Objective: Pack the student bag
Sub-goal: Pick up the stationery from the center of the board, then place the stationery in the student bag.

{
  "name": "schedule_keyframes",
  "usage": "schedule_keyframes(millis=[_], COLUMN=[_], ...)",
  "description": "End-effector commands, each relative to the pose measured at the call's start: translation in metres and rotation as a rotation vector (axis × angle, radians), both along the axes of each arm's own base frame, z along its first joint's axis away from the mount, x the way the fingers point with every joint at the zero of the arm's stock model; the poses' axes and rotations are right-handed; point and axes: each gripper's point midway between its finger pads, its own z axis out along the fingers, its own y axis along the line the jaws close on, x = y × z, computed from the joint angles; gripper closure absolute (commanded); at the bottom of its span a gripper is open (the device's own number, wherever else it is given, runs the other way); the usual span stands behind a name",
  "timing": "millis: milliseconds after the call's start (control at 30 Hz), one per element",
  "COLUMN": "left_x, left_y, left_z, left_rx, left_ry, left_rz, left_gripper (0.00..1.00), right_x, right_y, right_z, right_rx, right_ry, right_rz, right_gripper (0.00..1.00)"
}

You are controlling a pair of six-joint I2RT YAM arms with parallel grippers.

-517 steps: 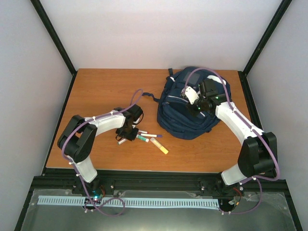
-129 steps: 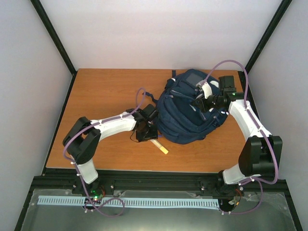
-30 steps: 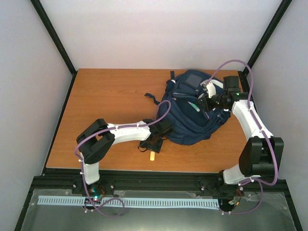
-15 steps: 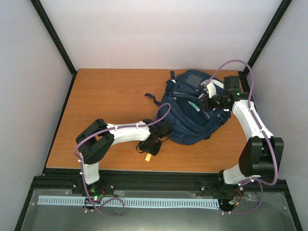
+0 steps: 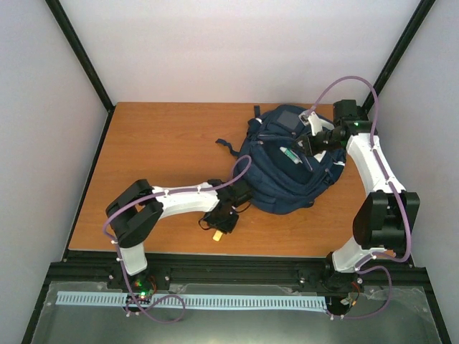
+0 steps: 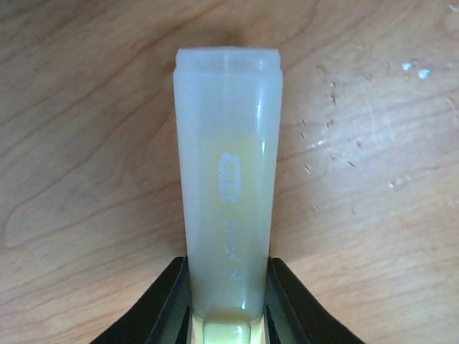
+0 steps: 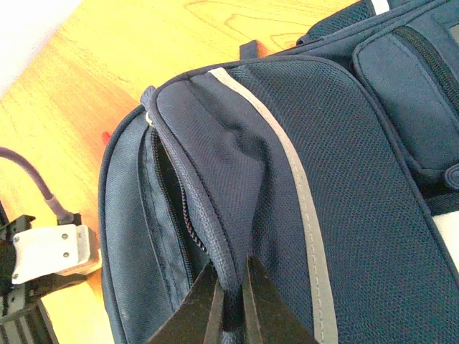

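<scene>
You'll find the student bag (image 5: 280, 175), a navy-blue fabric backpack with a pale reflective stripe and zipped front pockets, lying front-up near the far right corner of the table (image 5: 158, 150). Its main zip gapes open, and the flap edge beside it is raised in a ridge.

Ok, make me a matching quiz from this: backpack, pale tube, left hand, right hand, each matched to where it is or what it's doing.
1 backpack
2 pale tube
3 left hand
4 right hand

A pinching the fabric edge of an open zip
B yellowish-white, near the front edge of the table
C closed on the tube
D navy, on the table's right side

Pairs: 1-D, 2-B, 3-C, 4-A
</scene>
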Motion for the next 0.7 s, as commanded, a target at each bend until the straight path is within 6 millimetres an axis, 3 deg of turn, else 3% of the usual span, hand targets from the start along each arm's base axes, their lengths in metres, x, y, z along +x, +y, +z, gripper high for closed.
schedule_keyframes(millis=[0, 200, 333, 533, 667], left_x=[-0.004, -0.011, -0.005, 0.034, 0.077], left_y=[-0.012, -0.035, -0.072, -0.146, -0.175], left_z=[0.028, 0.092, 0.146, 0.203, 0.208], left_rx=[-0.104, -0.335, -0.535, -0.780, -0.847], left_ry=[-0.028, -0.069, -0.126, -0.151, -0.056], left_rz=[-0.071, -0.162, -0.244, -0.199, -0.037], left_gripper=[0.92, 0.92, 0.92, 0.92, 0.92], right_x=[0.006, 0.009, 0.006, 0.004, 0.007], right_y=[0.000, -0.009, -0.004, 0.008, 0.009], right_z=[0.026, 0.031, 0.041, 0.054, 0.065], right_rx=[0.013, -0.057, -0.061, -0.051, -0.040], right_ry=[-0.039, -0.034, -0.032, -0.036, -0.052], right_rz=[0.016, -0.019, -0.010, 0.006, 0.003], right_gripper=[0.97, 0.97, 0.97, 0.97, 0.97])
